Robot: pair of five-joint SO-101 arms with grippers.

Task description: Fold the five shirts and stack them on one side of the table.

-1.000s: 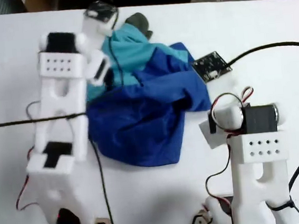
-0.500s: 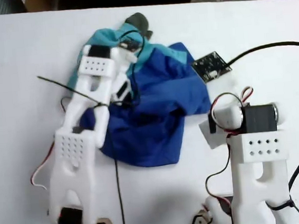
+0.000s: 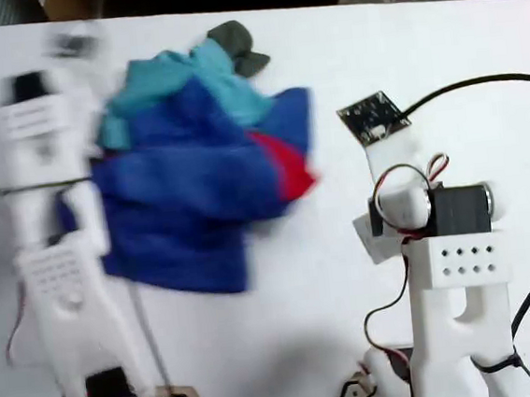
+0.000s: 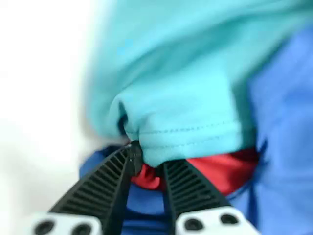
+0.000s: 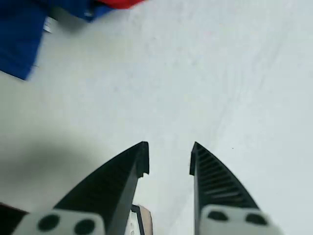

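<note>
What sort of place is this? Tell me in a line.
Most likely a robotics lab bench: a white left arm and right arm at a white table, a bare circuit board with a black cable, and a pile of shirts pinched by the left hand.

Teal, blue and red shirts (image 3: 179,188); white table (image 3: 289,346)
</note>
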